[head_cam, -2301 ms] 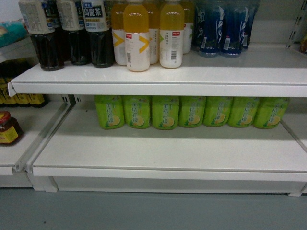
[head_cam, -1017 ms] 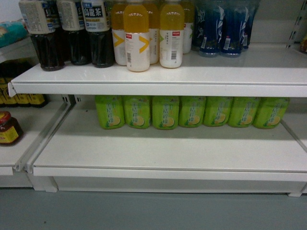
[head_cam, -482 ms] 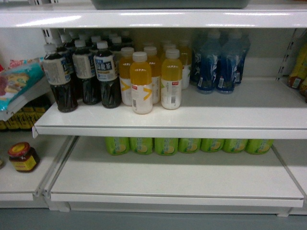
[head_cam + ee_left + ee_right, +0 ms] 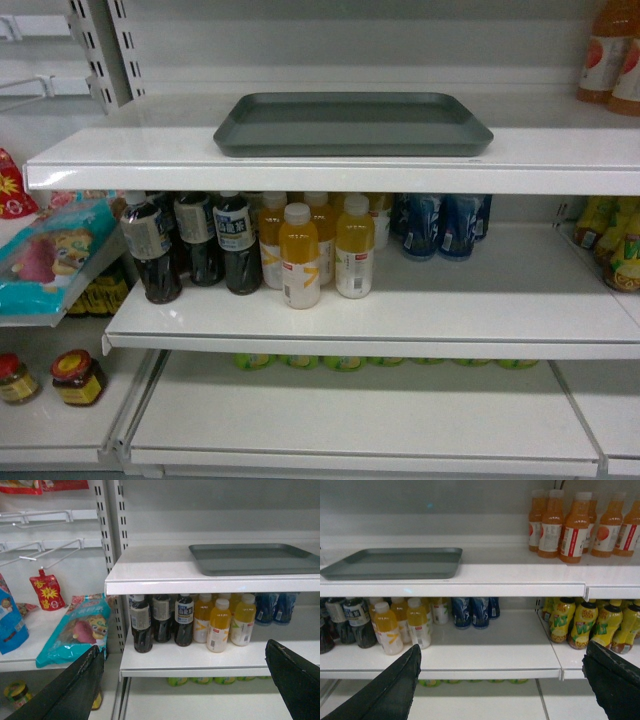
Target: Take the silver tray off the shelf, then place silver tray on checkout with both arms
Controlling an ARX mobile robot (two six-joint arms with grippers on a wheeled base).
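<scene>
The silver tray point(image 4: 352, 123) lies flat on the shelf point(image 4: 300, 165), its front rim close to the shelf's shiny front lip. The left wrist view shows the silver tray point(image 4: 255, 558) up and to the right, on the shelf point(image 4: 150, 575). The right wrist view has the silver tray point(image 4: 395, 562) up and to the left, on the shelf point(image 4: 520, 577). My left gripper point(image 4: 182, 652) is open, well below and short of the tray, with nothing between its fingers. So is my right gripper point(image 4: 502, 652), open and empty. Neither gripper shows in the head view. The checkout is out of view.
Below the tray's board stand dark tea bottles point(image 4: 190, 245), yellow juice bottles point(image 4: 320, 250) and blue bottles point(image 4: 440, 225). Orange drink bottles point(image 4: 575, 525) stand on the tray's level to the right. Snack bags point(image 4: 75, 632) lie left of a slotted upright point(image 4: 112, 535).
The head view has swung upward: the lower shelves with green bottles dropped lower in view and the top shelf with the tray came into full view.
</scene>
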